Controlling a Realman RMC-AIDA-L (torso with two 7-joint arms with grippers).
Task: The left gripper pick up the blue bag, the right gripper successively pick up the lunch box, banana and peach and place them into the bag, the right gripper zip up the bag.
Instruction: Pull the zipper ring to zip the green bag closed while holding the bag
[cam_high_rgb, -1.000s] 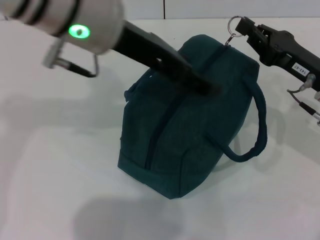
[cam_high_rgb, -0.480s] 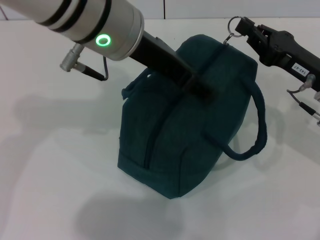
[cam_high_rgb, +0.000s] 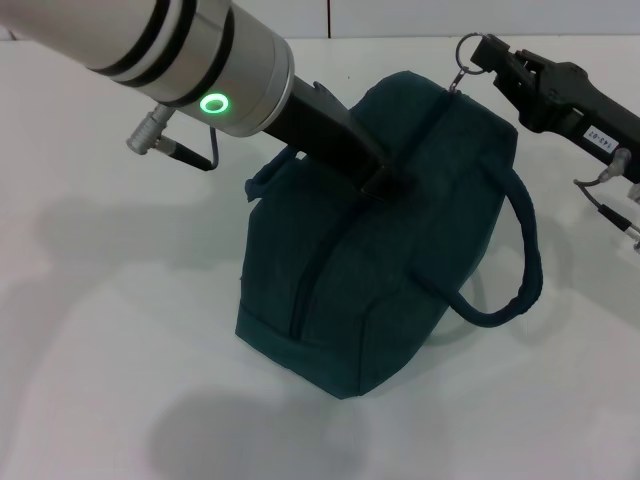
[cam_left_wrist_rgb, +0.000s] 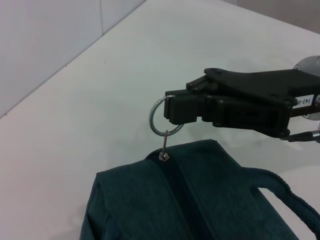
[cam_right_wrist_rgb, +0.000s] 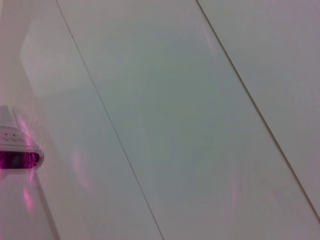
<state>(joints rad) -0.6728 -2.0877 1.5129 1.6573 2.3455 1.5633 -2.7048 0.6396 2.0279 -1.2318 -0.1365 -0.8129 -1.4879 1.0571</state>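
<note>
Zipping is nearly done, I think. Right gripper (cam_left_wrist_rgb: 167, 111) pinches the ring pull (cam_left_wrist_rgb: 161, 118) at the far end of the blue bag (cam_high_rgb: 380, 260) on the table (cam_high_rgb: 110, 330). Left gripper (cam_high_rgb: 385, 180) rests on the bag's top; can't tell its fingers. Next: let go.

teal blue bag (cam_high_rgb: 400, 250), black right claw (cam_high_rgb: 490, 55)

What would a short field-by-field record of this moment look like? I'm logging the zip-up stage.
bag: blue bag stands on the white table, zip line looks closed along the top
zip pull: ring at the bag's far end
right gripper: right gripper shut on the ring
left gripper: left gripper on the bag's top by the zip
handles: one loop handle hangs on the robot's right side
food: none visible outside the bag
</note>
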